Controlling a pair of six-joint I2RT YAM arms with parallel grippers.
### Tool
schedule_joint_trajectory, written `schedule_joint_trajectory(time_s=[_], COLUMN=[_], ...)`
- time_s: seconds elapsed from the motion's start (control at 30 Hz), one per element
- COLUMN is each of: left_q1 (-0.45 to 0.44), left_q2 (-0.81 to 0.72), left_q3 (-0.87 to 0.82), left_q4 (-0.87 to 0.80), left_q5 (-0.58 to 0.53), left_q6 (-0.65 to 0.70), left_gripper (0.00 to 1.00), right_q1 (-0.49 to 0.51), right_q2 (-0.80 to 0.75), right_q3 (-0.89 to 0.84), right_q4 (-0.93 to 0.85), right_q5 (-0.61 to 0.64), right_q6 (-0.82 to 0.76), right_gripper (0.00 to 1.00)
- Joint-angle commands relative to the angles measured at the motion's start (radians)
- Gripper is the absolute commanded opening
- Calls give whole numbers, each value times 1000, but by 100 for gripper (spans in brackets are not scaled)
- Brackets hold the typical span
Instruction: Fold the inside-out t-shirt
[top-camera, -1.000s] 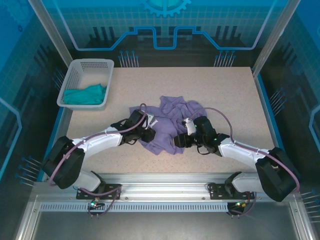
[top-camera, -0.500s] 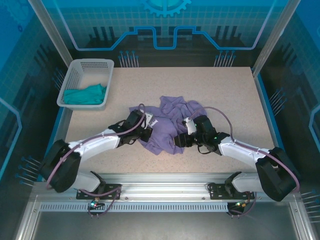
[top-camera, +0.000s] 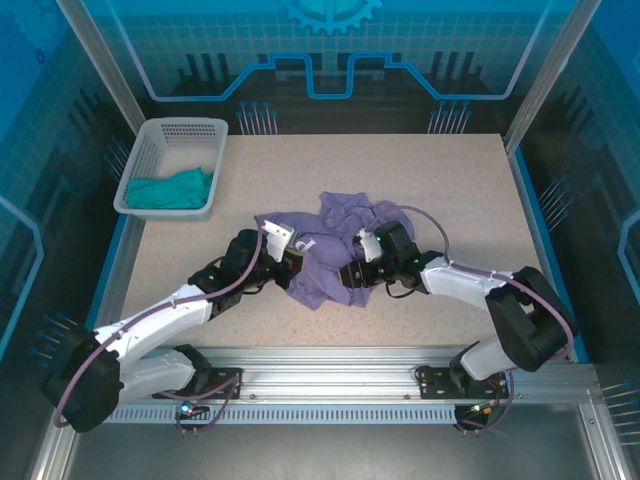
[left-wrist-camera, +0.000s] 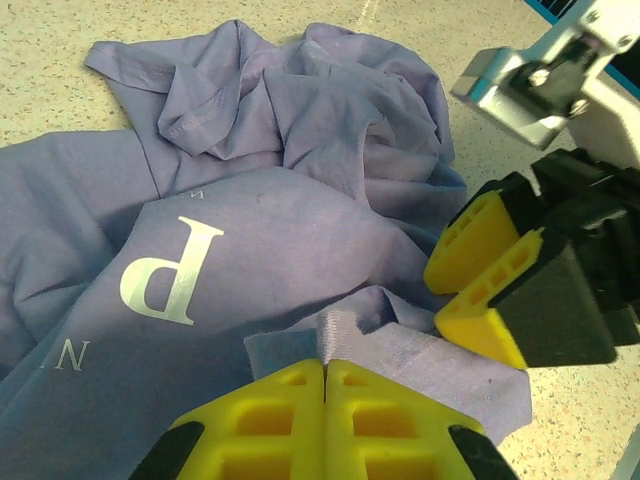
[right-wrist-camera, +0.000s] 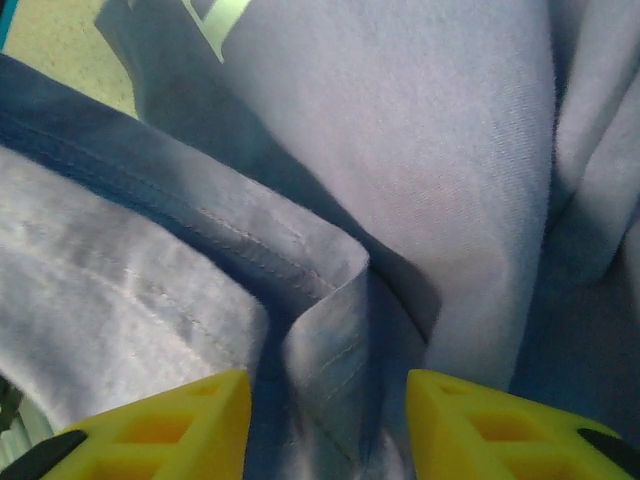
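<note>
One white basket (top-camera: 186, 127) holds teal garment (top-camera: 172, 190); left gripper (left-wrist-camera: 325, 368) clamped tight on t-shirt (left-wrist-camera: 260, 250) fold, right gripper (right-wrist-camera: 330, 395) jaws apart around a hem ridge

The lavender t-shirt (top-camera: 335, 228) is lying crumpled in a heap before me, its white printed "P" (left-wrist-camera: 165, 268) facing up, and one stitched edge is standing up, pinched between my left fingers (left-wrist-camera: 270, 405).
</note>
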Motion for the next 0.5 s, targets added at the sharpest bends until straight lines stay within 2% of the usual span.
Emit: schedule_joint_trajectory(time_s=[0.0,0.3,0.47], left_q1=[4,3,5], left_q2=[3,-1,-6], left_q3=[-12,-17,-21], left_q4=[17,15,18], left_q5=[22,14,-11], left_q6=[26,29,27], left_gripper=[1,1,0], right_q1=[2,38,43], right_q2=[39,118,94], right_q3=[45,71,80], right_q4=[3,-41,-29], right_q5=[9,35,8], right_q6=[15,-16,-35], right_gripper=[41,35,9])
